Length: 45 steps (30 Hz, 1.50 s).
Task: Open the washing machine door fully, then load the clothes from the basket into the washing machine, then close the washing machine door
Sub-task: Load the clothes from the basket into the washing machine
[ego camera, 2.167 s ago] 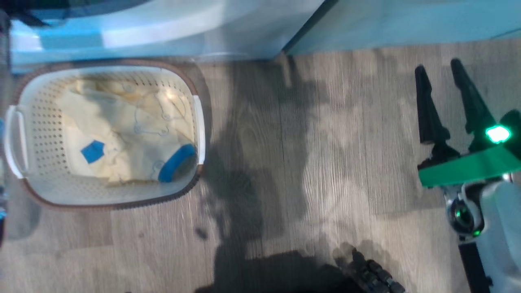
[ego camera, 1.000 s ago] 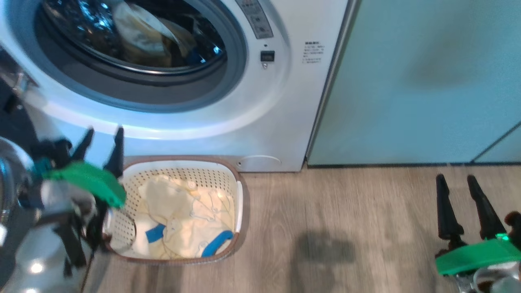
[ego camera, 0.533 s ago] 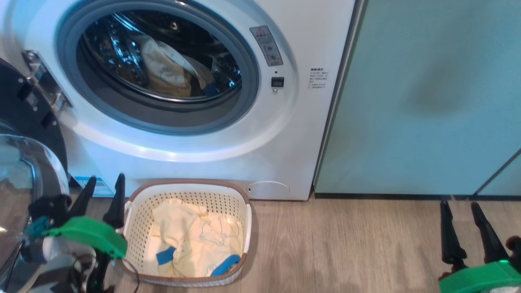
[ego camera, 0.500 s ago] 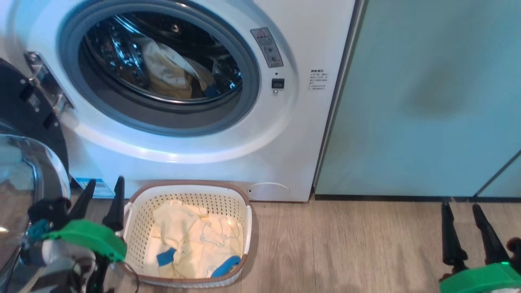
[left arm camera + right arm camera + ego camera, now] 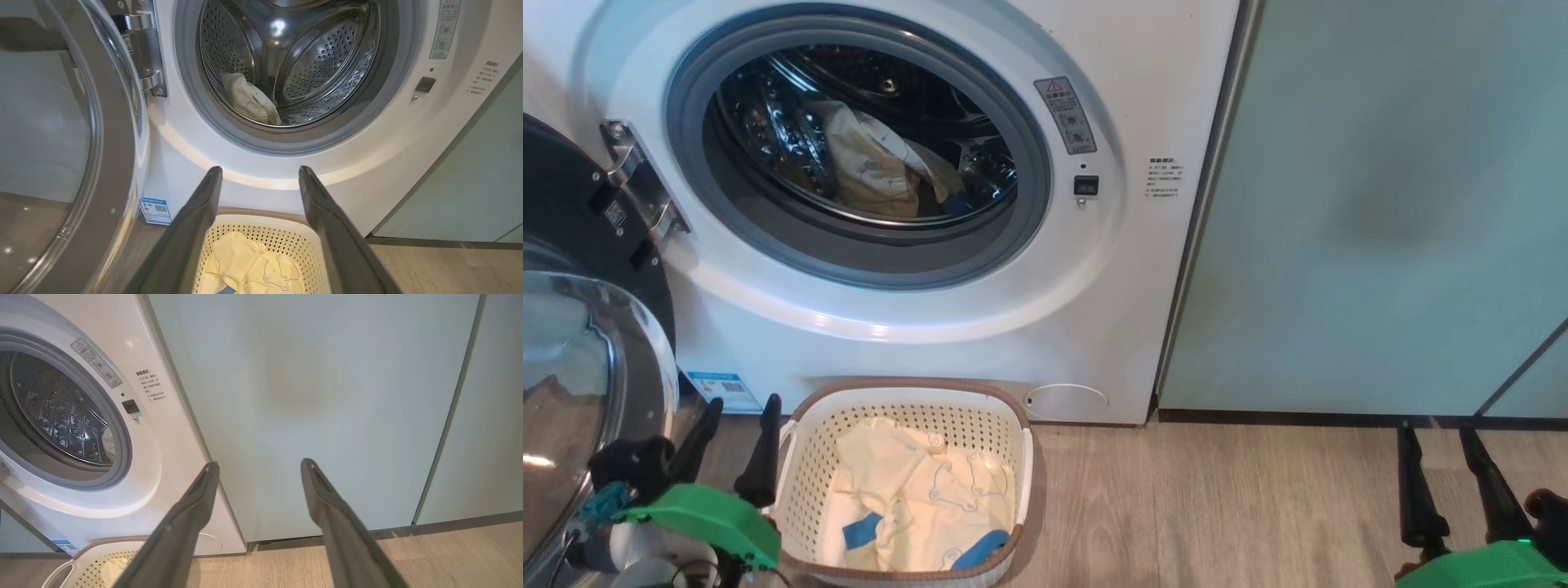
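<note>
Camera has risen; open left pincer [image 5: 742, 404] hangs beside basket [image 5: 805, 482] edge.

Bright, even light. Glare on the washing machine [image 5: 874, 322] front, six o'clock under the opening; glints on the washing machine door [image 5: 564, 392] glass at nine o'clock. My head view is slightly soft. My wrist views bow at the edges. Dim smudge on the cabinet door [image 5: 306, 388], possibly shadow.

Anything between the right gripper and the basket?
Nothing: in the head view, bare wood floor spans the stretch from the basket to the right gripper.
</note>
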{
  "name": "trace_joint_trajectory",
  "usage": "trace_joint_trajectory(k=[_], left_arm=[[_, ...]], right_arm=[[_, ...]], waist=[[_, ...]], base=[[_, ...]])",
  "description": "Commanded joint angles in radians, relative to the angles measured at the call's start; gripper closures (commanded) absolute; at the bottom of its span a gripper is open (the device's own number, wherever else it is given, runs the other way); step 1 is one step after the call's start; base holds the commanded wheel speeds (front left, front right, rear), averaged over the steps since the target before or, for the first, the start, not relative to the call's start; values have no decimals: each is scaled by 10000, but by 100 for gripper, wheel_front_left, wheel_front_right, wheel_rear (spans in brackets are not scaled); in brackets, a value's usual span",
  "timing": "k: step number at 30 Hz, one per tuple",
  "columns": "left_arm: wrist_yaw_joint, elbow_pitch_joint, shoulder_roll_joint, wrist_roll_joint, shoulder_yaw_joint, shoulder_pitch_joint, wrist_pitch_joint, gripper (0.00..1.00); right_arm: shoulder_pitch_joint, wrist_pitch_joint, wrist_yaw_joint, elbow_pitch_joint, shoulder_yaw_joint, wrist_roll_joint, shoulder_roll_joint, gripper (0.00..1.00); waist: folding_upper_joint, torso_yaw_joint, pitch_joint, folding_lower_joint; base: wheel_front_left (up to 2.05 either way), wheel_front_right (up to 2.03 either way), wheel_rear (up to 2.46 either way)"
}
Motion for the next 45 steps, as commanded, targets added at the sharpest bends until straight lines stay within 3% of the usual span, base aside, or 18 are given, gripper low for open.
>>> trace_joint_trajectory(k=[1, 23, 45], left_arm=[[-7, -322, 303, 61, 430, -309, -106, 0], [-7, -329, -97, 368, 1104, -347, -107, 0], [-7, -425, -247, 461, 1034, -305, -107, 0]], right_arm=[[-255, -67, 17, -305, 219, -65, -142, 0], [-209, -67, 17, -342, 313, -36, -186, 0], [-230, -67, 17, -350, 383, -163, -225, 0]], waist=[[-1, -5, -11, 1], [-1, -38, -63, 1], [-1, -125, 2, 1]], base=[[0, 0, 0], [0, 0, 0], [0, 0, 0]])
